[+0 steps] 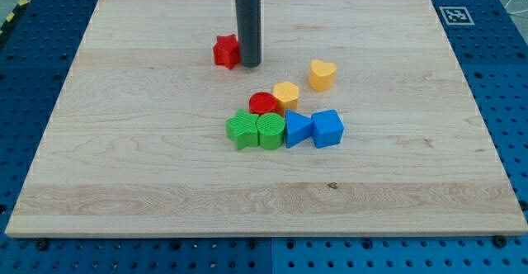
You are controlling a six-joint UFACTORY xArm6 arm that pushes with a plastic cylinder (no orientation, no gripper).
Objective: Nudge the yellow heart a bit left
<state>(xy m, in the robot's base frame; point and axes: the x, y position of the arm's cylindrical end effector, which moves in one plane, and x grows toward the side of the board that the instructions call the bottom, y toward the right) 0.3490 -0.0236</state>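
Observation:
The yellow heart (322,74) lies on the wooden board right of centre, standing alone. My tip (249,63) touches down at the view's upper middle, right beside a red star (225,51) on its right side. The tip is about ninety pixels to the left of the yellow heart and slightly above it. A yellow hexagon (286,94) lies below and left of the heart, apart from it.
A cluster sits at the board's centre: a red cylinder (263,103) touching the yellow hexagon, then a row of a green star (242,130), a green cylinder (270,130), a blue triangle (296,129) and a blue cube (327,128). The board (124,183) lies on a blue perforated table.

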